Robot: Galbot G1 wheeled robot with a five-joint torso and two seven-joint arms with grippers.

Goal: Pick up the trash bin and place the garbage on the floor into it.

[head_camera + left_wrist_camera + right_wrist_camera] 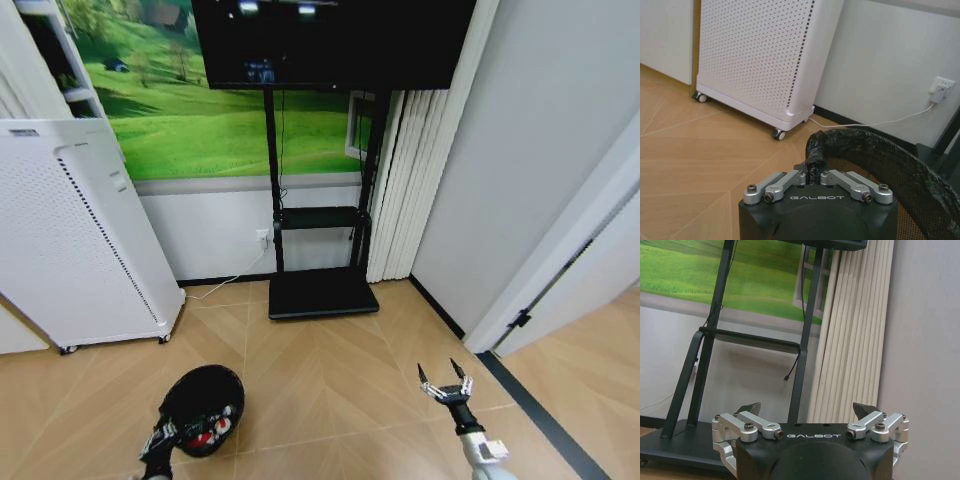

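As GALBOT-marked left end effector (812, 176) clamps trash bin (875, 150)

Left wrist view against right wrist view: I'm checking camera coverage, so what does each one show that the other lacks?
Left wrist view: the left claw pinched shut on the rim of the trash bin, the white perforated appliance on wheels, a wall socket with a cable.
Right wrist view: the right claw open and empty, the black TV stand, the cream curtain, the meadow picture.
Both: the pale wall.
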